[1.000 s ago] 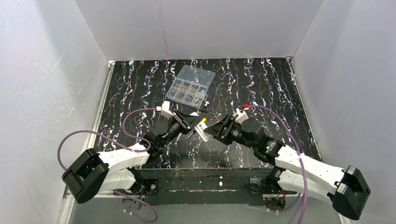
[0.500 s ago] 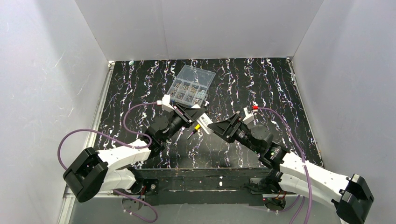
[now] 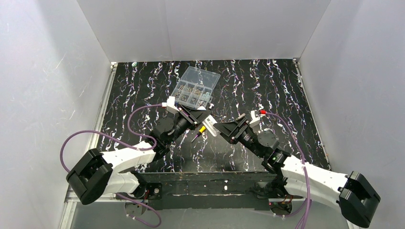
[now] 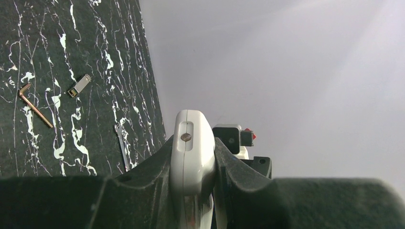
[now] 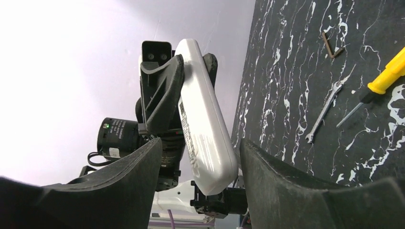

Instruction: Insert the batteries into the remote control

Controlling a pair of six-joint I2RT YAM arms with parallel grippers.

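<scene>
From above, the left gripper [image 3: 199, 122] and right gripper [image 3: 218, 128] meet nose to nose over a black, white-veined mat [image 3: 286, 95]. The white remote [image 3: 208, 126] is between them, a screwdriver [image 3: 202, 129] lies just beneath, and a clear box [image 3: 196, 88] sits beyond. White walls [image 3: 205, 28] close in three sides. In the left wrist view the fingers pinch the remote, seen end-on and pointing away from the palm. A hex key [image 4: 34, 98] and a small metal piece [image 4: 79, 86] lie on the mat to the left. In the right wrist view the remote's long axis stands near upright, slightly tilted, its top end in the left fingers. Its lower end sits between the spread right fingers [image 5: 124, 186], and a wrench [image 5: 325, 110] lies to the right.
</scene>
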